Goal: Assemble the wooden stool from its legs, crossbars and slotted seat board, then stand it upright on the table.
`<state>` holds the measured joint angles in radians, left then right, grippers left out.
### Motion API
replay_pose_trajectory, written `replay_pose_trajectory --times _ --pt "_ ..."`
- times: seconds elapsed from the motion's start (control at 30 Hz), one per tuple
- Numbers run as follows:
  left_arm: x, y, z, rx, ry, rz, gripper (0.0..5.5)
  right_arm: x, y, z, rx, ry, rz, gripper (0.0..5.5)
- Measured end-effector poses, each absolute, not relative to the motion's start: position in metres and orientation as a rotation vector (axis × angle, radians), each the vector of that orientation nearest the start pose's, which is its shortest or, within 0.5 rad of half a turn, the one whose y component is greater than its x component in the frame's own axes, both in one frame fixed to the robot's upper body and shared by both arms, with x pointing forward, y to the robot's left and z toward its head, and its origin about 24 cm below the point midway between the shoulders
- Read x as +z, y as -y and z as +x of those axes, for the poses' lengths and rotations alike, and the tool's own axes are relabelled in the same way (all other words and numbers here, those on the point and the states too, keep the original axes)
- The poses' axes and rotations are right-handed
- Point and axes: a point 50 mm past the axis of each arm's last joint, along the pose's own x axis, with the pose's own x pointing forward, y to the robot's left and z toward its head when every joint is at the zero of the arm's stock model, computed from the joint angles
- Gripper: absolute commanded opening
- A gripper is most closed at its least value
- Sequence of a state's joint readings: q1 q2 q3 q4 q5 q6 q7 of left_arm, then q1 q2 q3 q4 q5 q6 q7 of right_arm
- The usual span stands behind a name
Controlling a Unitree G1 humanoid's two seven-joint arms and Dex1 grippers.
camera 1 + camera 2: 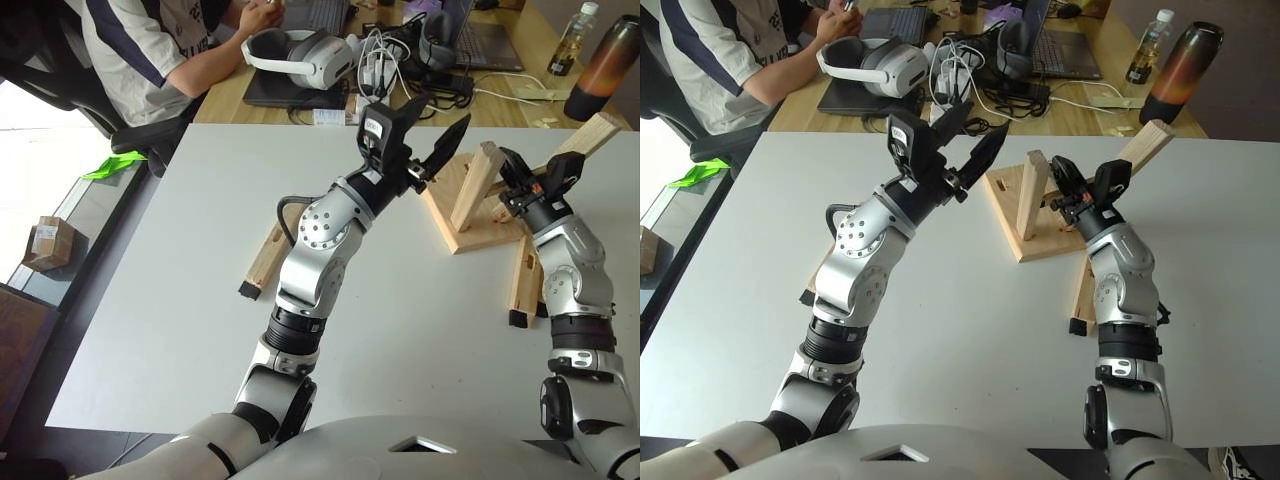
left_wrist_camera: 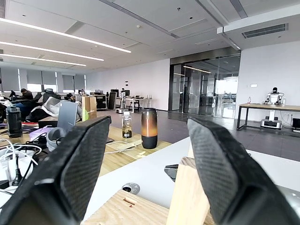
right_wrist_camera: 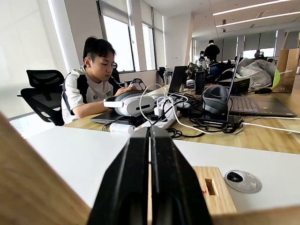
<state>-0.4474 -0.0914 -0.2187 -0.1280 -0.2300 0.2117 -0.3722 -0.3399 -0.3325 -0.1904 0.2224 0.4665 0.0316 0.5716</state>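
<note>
The pale wooden slotted seat board [image 1: 447, 205] rests on the white table [image 1: 200, 250] just beyond the left pincer [image 1: 447, 110], whose black fingers gape wide above it. One wooden leg [image 1: 476, 188] stands up from the board. A second slanting leg [image 1: 600, 130] is partly hidden behind the right pincer [image 3: 150, 136]. That pincer's fingers [image 3: 131, 178] are pressed narrow, and whether they pinch anything cannot be told. Well back from the left pincer, the arm half covers a black-capped leg [image 1: 265, 255].
</note>
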Motion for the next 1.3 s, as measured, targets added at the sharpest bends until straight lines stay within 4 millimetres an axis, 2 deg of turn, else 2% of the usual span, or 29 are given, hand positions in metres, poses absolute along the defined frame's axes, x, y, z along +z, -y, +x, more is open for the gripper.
replay_pose_trajectory --times 0.1,0.17,0.3,0.37,0.4,0.57,0.7,0.8,0.9,1.0,1.13,1.3 --pt "0.176 -0.026 0.284 -0.806 0.365 -0.194 3.00 0.159 0.205 0.306 0.503 0.351 0.157 0.04" --pt "0.176 -0.027 0.284 -0.801 0.366 -0.196 3.00 0.172 0.204 0.304 0.528 0.363 0.163 0.04" --pt "0.175 -0.027 0.284 -0.795 0.362 -0.199 3.00 0.167 0.214 0.305 0.469 0.292 0.230 0.04" --pt "0.176 -0.027 0.283 -0.797 0.367 -0.199 3.00 0.141 0.221 0.312 0.401 0.097 0.248 0.04" --pt "0.176 -0.026 0.282 -0.798 0.368 -0.200 3.00 0.110 0.228 0.316 0.338 -0.071 0.287 0.04" --pt "0.176 -0.027 0.282 -0.796 0.367 -0.201 3.00 0.108 0.240 0.342 0.272 -0.159 0.325 0.04" --pt "0.176 -0.027 0.283 -0.794 0.367 -0.201 3.00 0.102 0.240 0.349 0.257 -0.195 0.294 0.04" --pt "0.177 -0.027 0.282 -0.794 0.371 -0.202 3.00 0.098 0.239 0.341 0.270 -0.054 0.225 0.04" --pt "0.173 -0.029 0.282 -0.788 0.358 -0.205 3.00 0.092 0.237 0.319 0.255 0.137 0.182 0.04" --pt "0.172 -0.029 0.282 -0.785 0.355 -0.207 3.00 0.093 0.235 0.311 0.249 0.167 0.136 0.04" --pt "0.172 -0.030 0.282 -0.779 0.354 -0.208 3.00 0.110 0.227 0.309 0.277 0.231 0.071 0.04" --pt "0.170 -0.032 0.283 -0.762 0.351 -0.213 3.00 0.140 0.207 0.311 0.334 0.334 0.036 0.04"
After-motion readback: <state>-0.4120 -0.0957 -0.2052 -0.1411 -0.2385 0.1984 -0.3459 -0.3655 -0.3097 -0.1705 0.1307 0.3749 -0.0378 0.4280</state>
